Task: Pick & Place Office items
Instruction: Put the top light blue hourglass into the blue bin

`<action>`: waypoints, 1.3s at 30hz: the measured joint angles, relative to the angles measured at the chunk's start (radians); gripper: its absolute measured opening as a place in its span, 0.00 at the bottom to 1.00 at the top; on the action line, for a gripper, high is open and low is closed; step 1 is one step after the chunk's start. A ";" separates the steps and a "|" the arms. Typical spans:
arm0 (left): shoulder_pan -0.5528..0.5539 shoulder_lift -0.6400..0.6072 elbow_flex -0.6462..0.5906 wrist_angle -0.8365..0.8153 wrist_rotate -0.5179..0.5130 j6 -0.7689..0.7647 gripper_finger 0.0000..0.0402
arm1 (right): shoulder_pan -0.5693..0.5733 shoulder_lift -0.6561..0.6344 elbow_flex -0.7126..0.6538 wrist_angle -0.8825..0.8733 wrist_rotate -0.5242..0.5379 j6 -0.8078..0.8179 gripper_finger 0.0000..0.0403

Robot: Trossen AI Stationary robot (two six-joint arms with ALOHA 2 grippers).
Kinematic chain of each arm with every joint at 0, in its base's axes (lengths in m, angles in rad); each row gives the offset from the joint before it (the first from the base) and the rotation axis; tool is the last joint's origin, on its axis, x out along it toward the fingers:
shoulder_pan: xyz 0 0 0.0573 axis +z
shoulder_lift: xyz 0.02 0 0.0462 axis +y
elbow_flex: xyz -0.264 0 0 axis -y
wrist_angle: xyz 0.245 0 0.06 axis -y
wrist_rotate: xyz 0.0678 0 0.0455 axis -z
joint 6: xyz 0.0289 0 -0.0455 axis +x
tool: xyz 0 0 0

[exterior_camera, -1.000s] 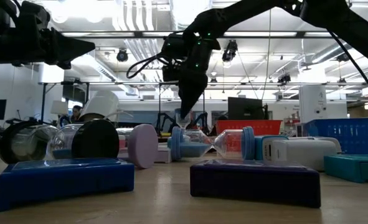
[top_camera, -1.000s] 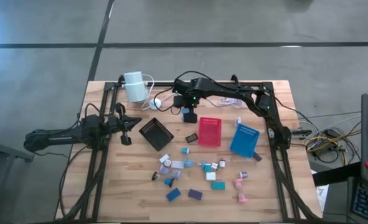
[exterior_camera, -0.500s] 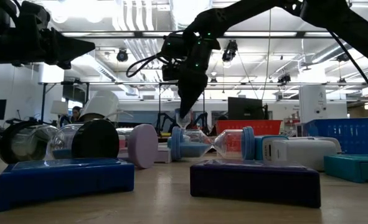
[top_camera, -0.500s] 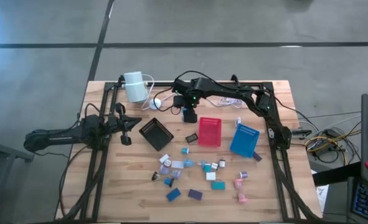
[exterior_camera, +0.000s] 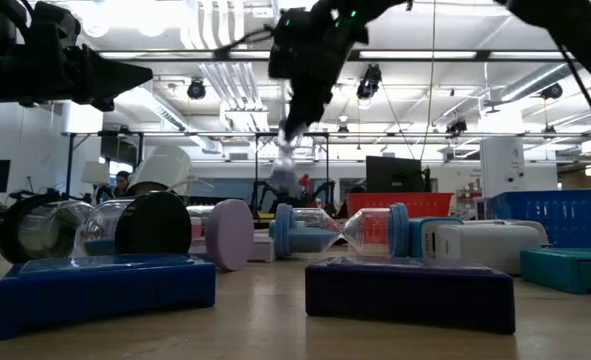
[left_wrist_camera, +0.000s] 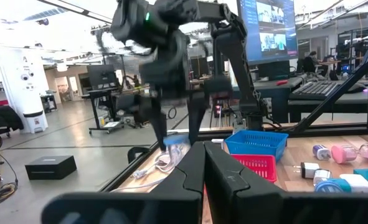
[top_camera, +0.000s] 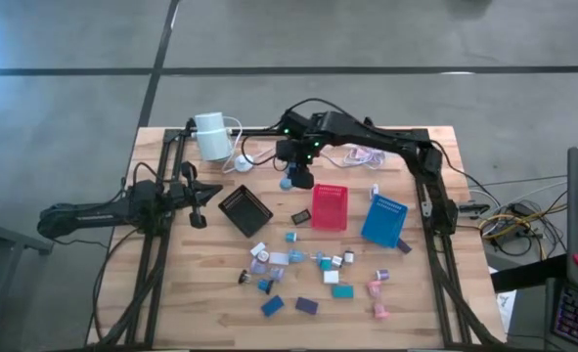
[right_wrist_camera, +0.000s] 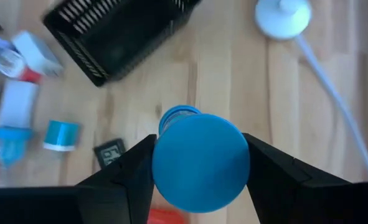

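Observation:
The office items [top_camera: 298, 274] lie scattered on the wooden table's near middle: small blocks and short cylinders in teal, blue, purple, white and pink. My right gripper [top_camera: 293, 179] hangs over the table's far middle, between the black tray [top_camera: 244, 209] and the red tray [top_camera: 330, 206]. It is shut on a small blue-capped cylinder [right_wrist_camera: 200, 162], which the low view shows as a blurred cylinder [exterior_camera: 285, 165] in the air. My left gripper [top_camera: 199, 200] waits shut at the table's left edge, with nothing between its fingers [left_wrist_camera: 203, 163]. My right gripper pinches the cylinder's round blue cap [right_wrist_camera: 165, 165] between its two fingers [right_wrist_camera: 127, 180], one on each side. The fingers come from above, slanting down. The cylinder hangs below them, cap uppermost, its clear body [right_wrist_camera: 176, 116] pointing down, lifted clear of the table.
A blue tray [top_camera: 384, 219] lies right of the red one. A white cylinder [top_camera: 210, 136] with its cable and a white round disc [top_camera: 243, 163] stand at the far left. Pale cords [top_camera: 362, 154] lie at the far edge. Bare wood shows along the near edge.
My right gripper has risen from the table and drawn a little toward the far edge, carrying the blue-capped cylinder. The cylinder stood on the wood beside the red tray and now hangs clear of it.

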 joint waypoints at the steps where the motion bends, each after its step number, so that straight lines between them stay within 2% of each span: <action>1: 0.000 0.000 0.000 0.000 0.000 0.000 0.02 | 0.001 -0.021 -0.004 0.001 -0.001 0.009 0.48; 8: 0.000 0.000 0.000 0.000 0.000 -0.001 0.02 | 0.004 -0.231 -0.049 0.064 -0.071 0.068 0.48; 13: 0.000 0.000 0.000 0.000 0.000 -0.002 0.02 | 0.004 -0.450 -0.164 0.183 -0.078 0.143 0.48; 25: 0.000 0.000 0.000 0.000 0.000 -0.010 0.02 | 0.013 -1.021 -0.659 0.484 -0.061 0.299 0.48; 30: 0.000 0.000 0.000 0.000 0.000 -0.017 0.02 | 0.013 -1.210 -0.841 0.584 -0.017 0.333 0.48; 39: 0.000 0.000 0.000 0.000 0.000 -0.017 0.02 | 0.012 -1.507 -1.167 0.800 -0.015 0.388 0.48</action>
